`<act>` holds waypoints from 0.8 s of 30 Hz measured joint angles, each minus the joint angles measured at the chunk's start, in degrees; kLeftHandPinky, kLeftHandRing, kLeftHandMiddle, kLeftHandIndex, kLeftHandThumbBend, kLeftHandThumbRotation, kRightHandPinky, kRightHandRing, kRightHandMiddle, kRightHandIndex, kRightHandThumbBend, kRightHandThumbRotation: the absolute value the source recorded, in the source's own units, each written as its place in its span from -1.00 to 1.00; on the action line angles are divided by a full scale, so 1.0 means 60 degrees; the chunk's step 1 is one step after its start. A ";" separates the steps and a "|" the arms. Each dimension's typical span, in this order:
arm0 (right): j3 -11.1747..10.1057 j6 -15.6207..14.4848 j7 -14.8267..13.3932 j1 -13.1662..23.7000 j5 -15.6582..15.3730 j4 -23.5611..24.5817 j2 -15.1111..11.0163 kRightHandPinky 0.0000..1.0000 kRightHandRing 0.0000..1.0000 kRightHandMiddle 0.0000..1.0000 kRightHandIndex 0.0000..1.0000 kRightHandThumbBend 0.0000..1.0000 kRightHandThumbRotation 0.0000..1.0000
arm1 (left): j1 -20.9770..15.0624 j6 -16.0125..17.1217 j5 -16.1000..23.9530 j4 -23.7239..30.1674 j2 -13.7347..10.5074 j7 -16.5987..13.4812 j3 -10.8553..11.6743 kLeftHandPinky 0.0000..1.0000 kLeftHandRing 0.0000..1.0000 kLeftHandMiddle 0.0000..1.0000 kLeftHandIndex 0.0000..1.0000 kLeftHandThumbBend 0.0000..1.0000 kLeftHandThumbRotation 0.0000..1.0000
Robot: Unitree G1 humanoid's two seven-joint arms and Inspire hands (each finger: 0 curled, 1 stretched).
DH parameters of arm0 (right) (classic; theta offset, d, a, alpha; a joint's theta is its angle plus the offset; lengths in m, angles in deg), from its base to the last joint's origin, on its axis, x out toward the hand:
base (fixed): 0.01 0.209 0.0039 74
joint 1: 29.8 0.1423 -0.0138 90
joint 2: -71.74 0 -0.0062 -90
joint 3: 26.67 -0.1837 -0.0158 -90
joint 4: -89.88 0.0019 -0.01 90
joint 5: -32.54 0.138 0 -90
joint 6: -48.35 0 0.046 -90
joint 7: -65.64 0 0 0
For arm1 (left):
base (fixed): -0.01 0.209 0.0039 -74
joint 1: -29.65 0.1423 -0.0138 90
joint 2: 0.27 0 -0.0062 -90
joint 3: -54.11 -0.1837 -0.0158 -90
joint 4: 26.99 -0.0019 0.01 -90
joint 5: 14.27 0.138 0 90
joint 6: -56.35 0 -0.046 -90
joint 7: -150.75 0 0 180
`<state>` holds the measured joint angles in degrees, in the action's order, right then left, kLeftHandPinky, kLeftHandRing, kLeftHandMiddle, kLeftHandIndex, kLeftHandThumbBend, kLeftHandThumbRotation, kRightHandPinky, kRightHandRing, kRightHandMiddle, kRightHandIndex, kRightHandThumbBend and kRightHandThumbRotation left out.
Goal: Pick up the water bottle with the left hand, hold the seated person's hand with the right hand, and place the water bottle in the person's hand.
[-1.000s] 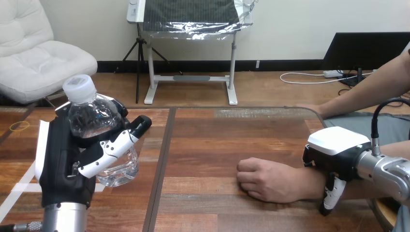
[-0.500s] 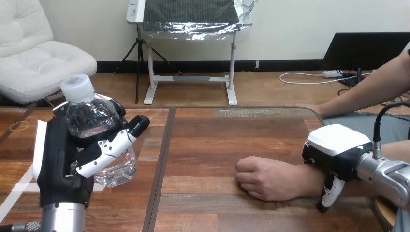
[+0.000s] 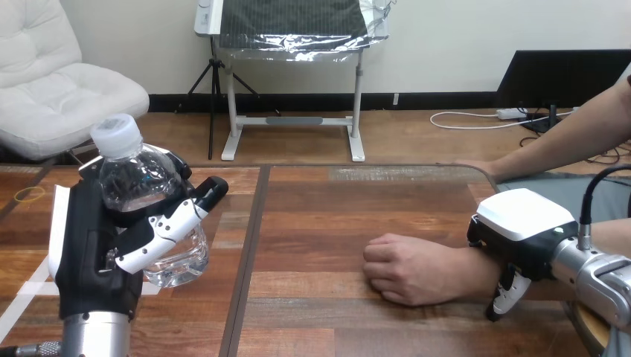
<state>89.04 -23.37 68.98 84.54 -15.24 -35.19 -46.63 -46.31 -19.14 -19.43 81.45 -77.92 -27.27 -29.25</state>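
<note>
Clear glossy plastic water bottle [image 3: 139,181], matt wooden table [image 3: 357,201]

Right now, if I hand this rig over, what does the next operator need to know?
Left hand: shut on the water bottle, cap up, at the table's left.
Right hand: over the person's wrist, fingers curled round it.
Person's hand: closed, resting on the table.
Done: bottle picked up, wrist held.
Left: carry bottle across, place it in the person's hand.

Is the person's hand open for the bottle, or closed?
Closed: the person's hand lies on the table as a fist, palm down.
</note>
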 measured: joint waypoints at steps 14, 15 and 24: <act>-0.0264 0.0103 -0.0021 -0.0174 0.0350 0.0031 -0.0009 -0.88 -0.76 -0.61 -0.54 0.65 -1.00 | 0.0000 0.0000 0.0023 -0.0001 0.0000 0.0009 0.0002 -0.64 -0.52 -0.41 -0.31 -0.06 -1.00; -0.0287 0.0101 0.0004 -0.0186 0.0380 0.0040 -0.0013 -0.88 -0.76 -0.61 -0.53 0.64 -1.00 | 0.0000 0.0000 0.0024 -0.0001 0.0000 0.0010 0.0002 -0.64 -0.52 -0.41 -0.31 -0.06 -1.00; -0.0510 0.0092 0.0128 -0.0395 0.0552 0.0241 -0.0077 -0.89 -0.77 -0.62 -0.53 0.73 -1.00 | -0.0001 0.0000 0.0074 -0.0004 0.0018 -0.0020 -0.0002 -0.62 -0.50 -0.40 -0.30 -0.06 -1.00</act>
<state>85.98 -22.82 69.75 82.17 -11.93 -33.75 -47.10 -46.31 -19.14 -18.99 81.43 -77.81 -27.39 -29.26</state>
